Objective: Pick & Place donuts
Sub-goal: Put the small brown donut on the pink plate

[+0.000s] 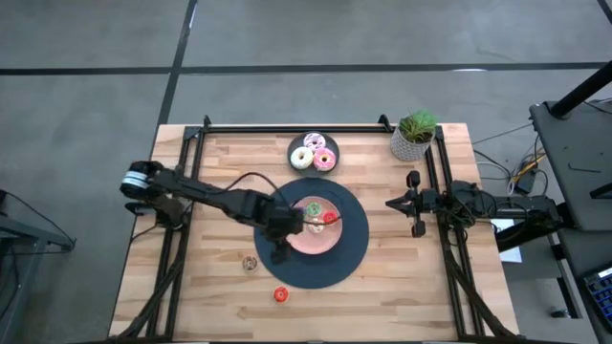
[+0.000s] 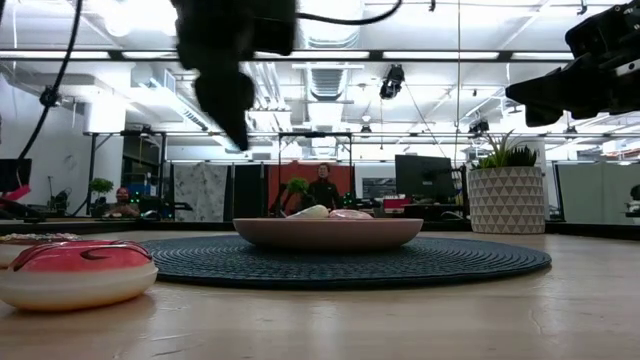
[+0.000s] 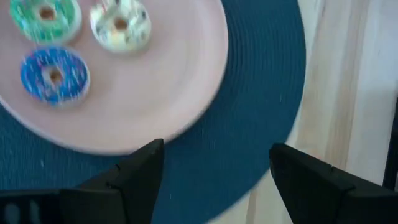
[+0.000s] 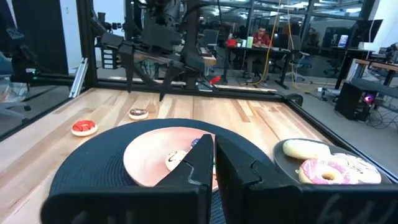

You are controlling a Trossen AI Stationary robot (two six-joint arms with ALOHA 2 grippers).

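Left pincer [image 1: 287,229] hovered spread and empty over the mat [image 1: 349,260] beside the pink plate [image 1: 316,239] carrying small donuts [image 3: 53,74]. Right pincer [image 1: 413,203] waited pressed together at the counter's [image 1: 402,287] right side.

High view straight down over table; low view level at tabletop; wrist views close, sharing the pink plate [image 3: 155,93].

Wood-plank table [image 1: 402,248], woven ribbed placemat [image 1: 356,250], glossy donuts [image 3: 56,76].
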